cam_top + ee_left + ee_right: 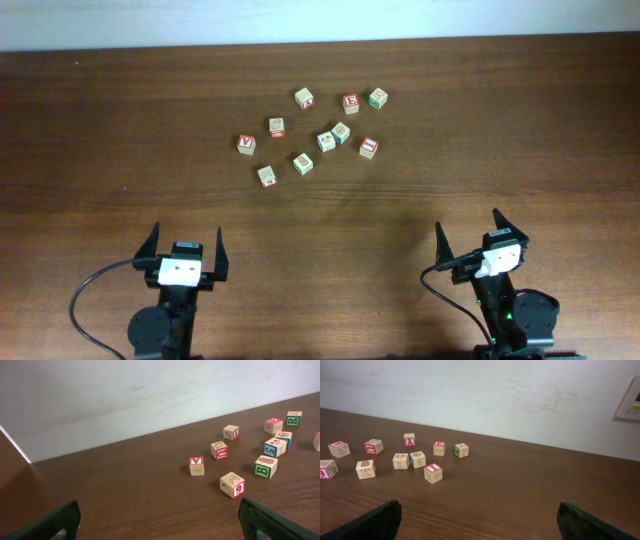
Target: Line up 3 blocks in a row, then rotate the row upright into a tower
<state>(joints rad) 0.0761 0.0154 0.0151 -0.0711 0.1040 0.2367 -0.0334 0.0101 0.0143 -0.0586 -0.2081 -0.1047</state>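
One dark brown wooden worktop point(120, 120) carried the scene. At its near edge the left claw point(187, 236) and right claw point(468, 222) stood spread apart and empty, well apart from the cubes. Mid-worktop lay the red-faced wooden cube with a white letter point(246, 144). One pale wooden cube with a reddish print point(276, 127) sat beyond it and a second pale printed cube point(266, 176) nearer. Apparently no rotation was yet done. The next move called for a claw to reach forward and straddle one cube.
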